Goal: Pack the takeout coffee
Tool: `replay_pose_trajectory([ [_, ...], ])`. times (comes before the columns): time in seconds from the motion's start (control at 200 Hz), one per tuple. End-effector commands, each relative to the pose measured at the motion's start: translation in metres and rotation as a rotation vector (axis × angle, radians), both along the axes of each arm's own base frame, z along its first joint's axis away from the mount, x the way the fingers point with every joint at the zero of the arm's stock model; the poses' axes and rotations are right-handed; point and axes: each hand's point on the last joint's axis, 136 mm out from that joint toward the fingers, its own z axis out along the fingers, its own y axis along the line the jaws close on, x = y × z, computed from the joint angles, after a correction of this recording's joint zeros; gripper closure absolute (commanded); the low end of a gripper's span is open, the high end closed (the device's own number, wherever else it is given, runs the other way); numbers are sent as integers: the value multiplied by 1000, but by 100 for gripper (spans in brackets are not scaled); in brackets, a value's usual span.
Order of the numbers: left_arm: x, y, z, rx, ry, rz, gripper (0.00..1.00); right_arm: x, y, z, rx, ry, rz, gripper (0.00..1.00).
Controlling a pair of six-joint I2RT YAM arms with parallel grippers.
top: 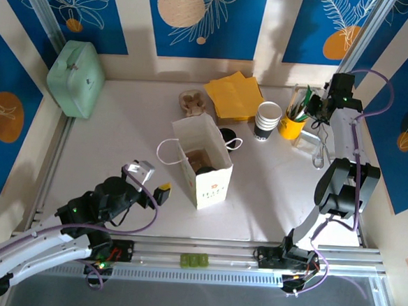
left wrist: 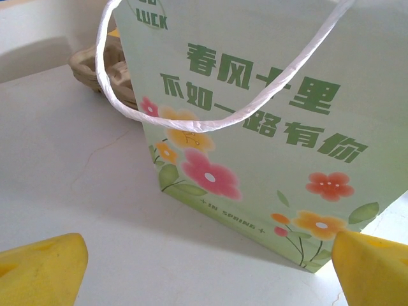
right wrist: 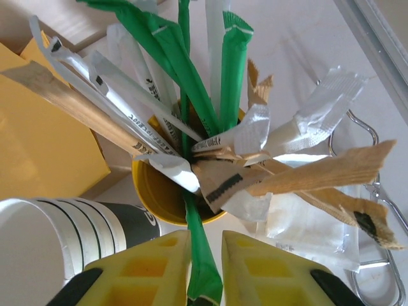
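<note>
Right gripper (right wrist: 205, 239) narrow, closing around a green wrapped straw (right wrist: 205, 287) at the yellow cup (right wrist: 150, 191). Left gripper (left wrist: 209, 255) wide, empty, with the paper bag (left wrist: 268, 127) at its 12 o'clock.

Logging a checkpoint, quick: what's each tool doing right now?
Left tool: open, empty.
Right tool: closing on a green straw from the yellow cup.
</note>
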Motion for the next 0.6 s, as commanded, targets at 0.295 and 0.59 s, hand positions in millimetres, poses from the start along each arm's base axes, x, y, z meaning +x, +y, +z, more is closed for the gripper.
replay_pose_trajectory([
  [0.295, -2, -4, 10, -34, -3, -14, 2, -7, 8, 27, -27, -52, 13, 96],
  [0.59, 0, -6, 12, -20, 2, -15, 2, -36, 24, 83, -60, -165, 29, 99],
])
